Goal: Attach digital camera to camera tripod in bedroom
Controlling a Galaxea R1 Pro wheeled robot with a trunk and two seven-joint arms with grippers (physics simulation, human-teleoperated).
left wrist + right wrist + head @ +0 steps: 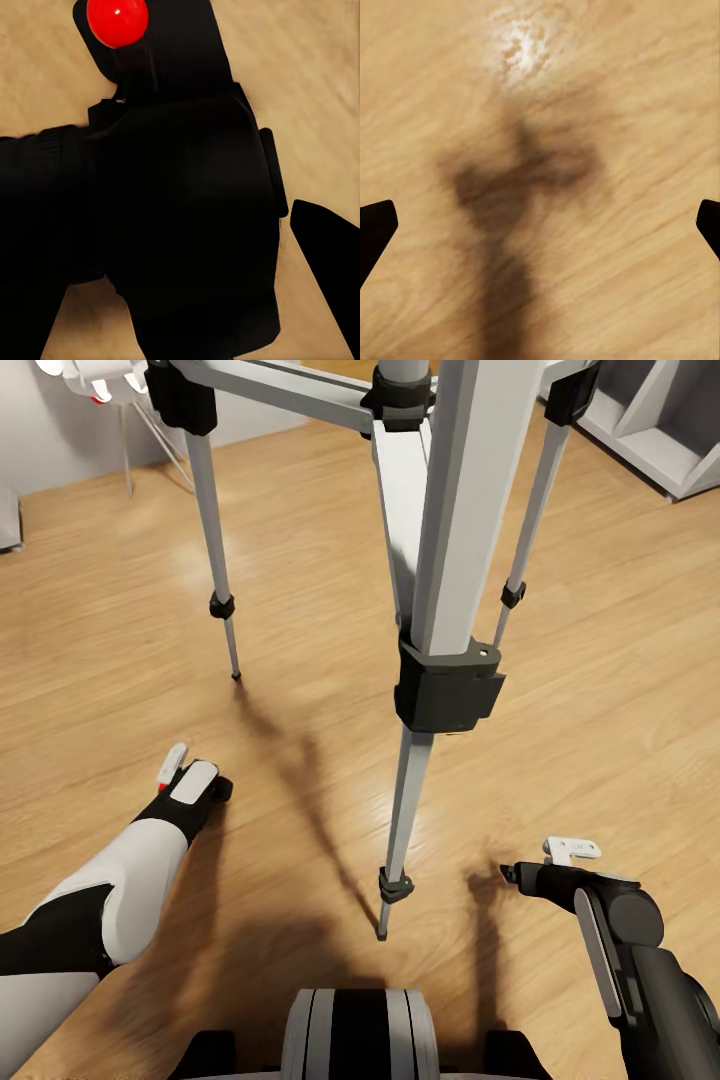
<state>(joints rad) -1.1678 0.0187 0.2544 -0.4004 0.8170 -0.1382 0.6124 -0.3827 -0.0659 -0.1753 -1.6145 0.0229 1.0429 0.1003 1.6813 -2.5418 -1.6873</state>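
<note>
Black camera (180, 225) clamped in left gripper (187, 247); right gripper (540, 225) spread wide over wood floor (607, 90), near tripod (440, 610).

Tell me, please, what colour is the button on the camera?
Bright red: the button sits on the black camera, best seen in the left wrist view.

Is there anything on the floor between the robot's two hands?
Yes: in the head view the camera tripod's nearest leg comes down between the left gripper and the right gripper, with its shadow on the bare wood floor.
</note>
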